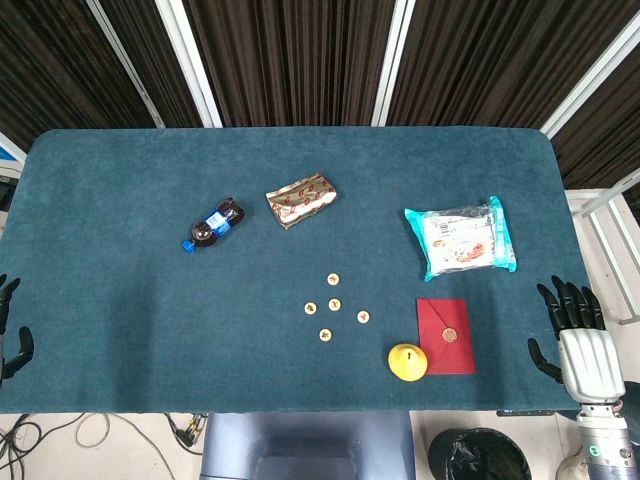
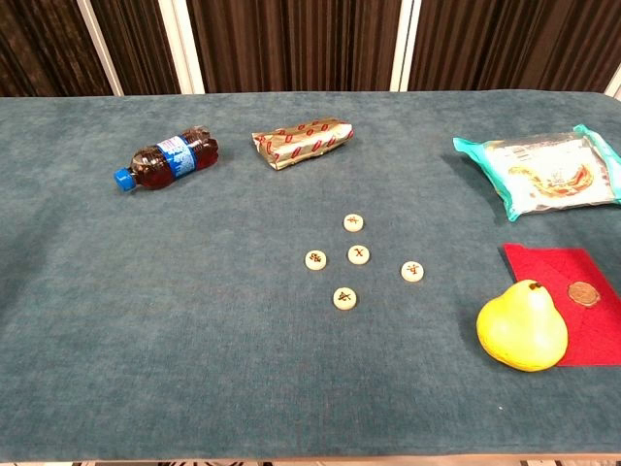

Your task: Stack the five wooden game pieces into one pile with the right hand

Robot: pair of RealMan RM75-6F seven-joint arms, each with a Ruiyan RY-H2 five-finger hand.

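Observation:
Several round wooden game pieces lie flat and apart on the blue cloth table [image 1: 150, 330] near its front middle: one [image 1: 333, 279] furthest back, one [image 1: 311, 308] at left, one [image 1: 335, 304] in the middle, one [image 1: 363, 317] at right and one [image 1: 325, 335] nearest the front. The chest view shows the same pieces [image 2: 358, 254] with dark marks on top, none stacked. My right hand [image 1: 572, 325] hangs off the table's right edge, fingers spread, holding nothing. My left hand [image 1: 10, 335] shows partly at the left edge, dark fingers apart and empty.
A yellow pear-shaped toy [image 1: 407, 361] and a red envelope [image 1: 446, 335] with a gold seal lie right of the pieces. Further back are a teal snack packet [image 1: 461, 237], a gold-red wrapper [image 1: 300, 199] and a small cola bottle [image 1: 213, 226].

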